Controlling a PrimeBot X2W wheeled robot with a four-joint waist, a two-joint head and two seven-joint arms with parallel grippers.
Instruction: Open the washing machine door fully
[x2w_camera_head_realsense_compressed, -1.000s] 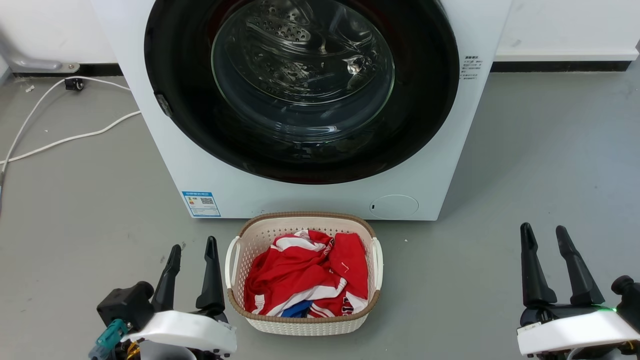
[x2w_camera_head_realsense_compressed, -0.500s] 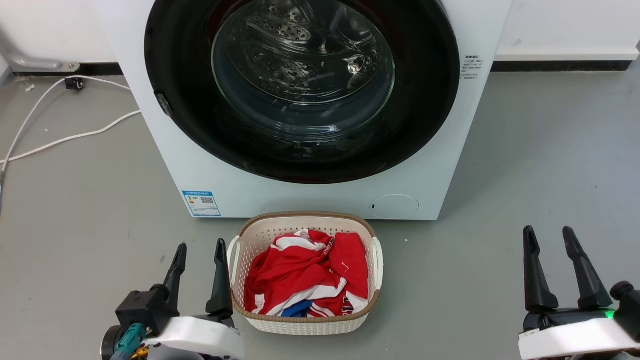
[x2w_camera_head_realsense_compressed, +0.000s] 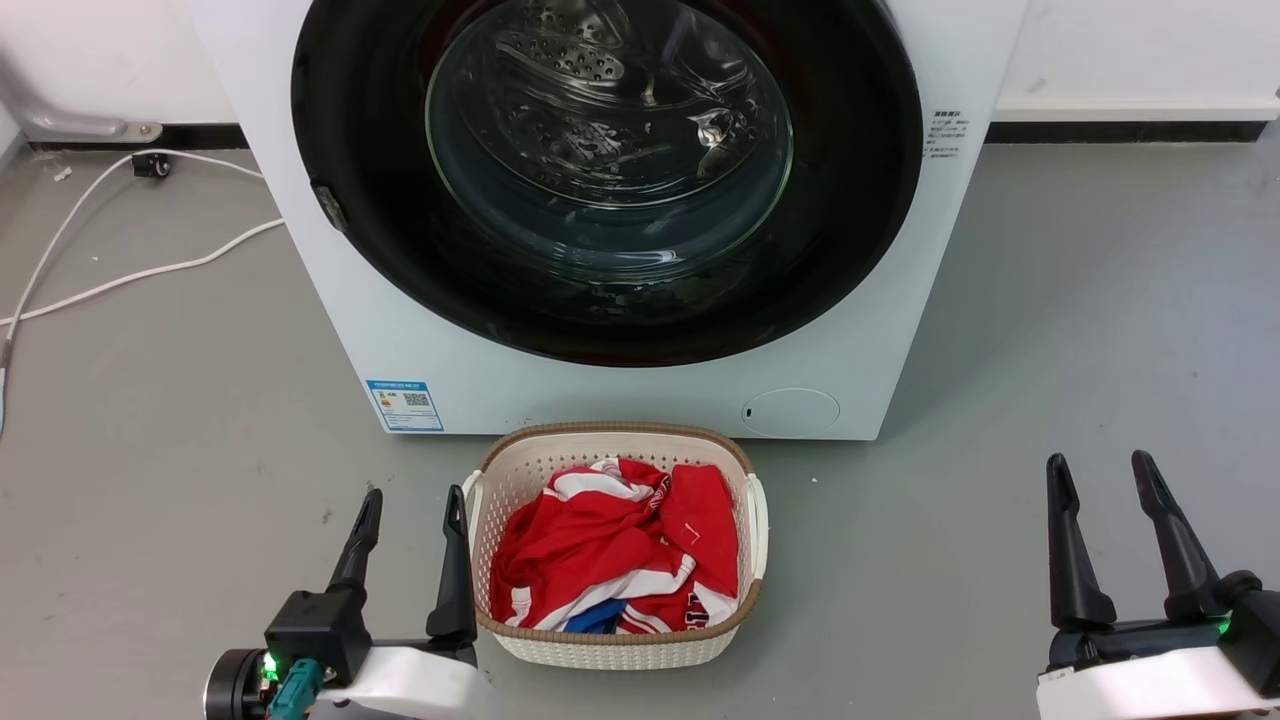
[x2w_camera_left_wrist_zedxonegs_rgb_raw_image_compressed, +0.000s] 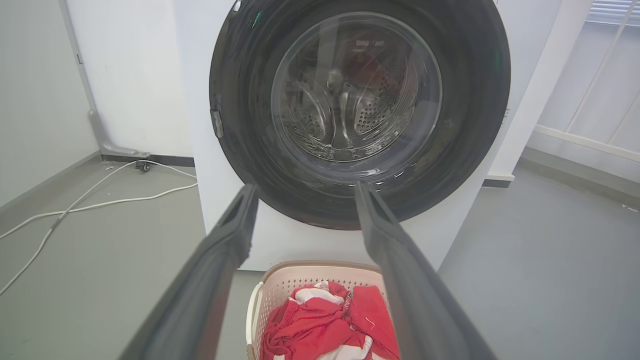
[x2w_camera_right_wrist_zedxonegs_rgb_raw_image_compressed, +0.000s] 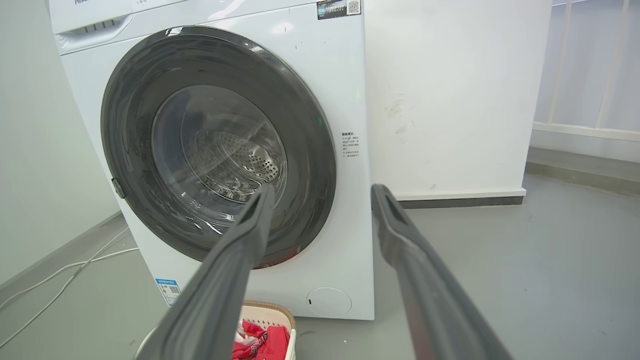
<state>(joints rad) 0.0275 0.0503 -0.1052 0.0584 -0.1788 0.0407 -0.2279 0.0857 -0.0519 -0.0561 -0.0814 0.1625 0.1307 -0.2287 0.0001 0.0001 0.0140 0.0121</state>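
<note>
Grey floor (x2w_camera_head_realsense_compressed: 150, 420) runs up to a white washer (x2w_camera_head_realsense_compressed: 620, 400) standing against a white wall. Its door (x2w_camera_head_realsense_compressed: 860, 200), a glossy black disc with a bulging glass (x2w_camera_head_realsense_compressed: 610, 140) centre, sits flat against the washer front and looks shut. At 6 o'clock from the door, a basket (x2w_camera_head_realsense_compressed: 610, 436) of red clothes (x2w_camera_head_realsense_compressed: 610, 560) stands on the floor close to the washer. The left gripper (x2w_camera_head_realsense_compressed: 414, 494) is at 7 o'clock in the head view, just beside the basket, and the right gripper (x2w_camera_head_realsense_compressed: 1099, 460) is at 5 o'clock. Both have their jaws apart and hold nothing, well short of the door. The door is probably rigid and fairly heavy, with a slick face that gives fingers nothing to grip. The likely hold is the small grey tab (x2w_camera_head_realsense_compressed: 329, 208) at the door's 9 o'clock edge, hooked and pulled outward. The glass is better left untouched. The head view cuts off the door's top, no hinge can be made out — presumably it is near 3 o'clock — and whether the latch is engaged cannot be told. Reflections blur what is in the drum.
</note>
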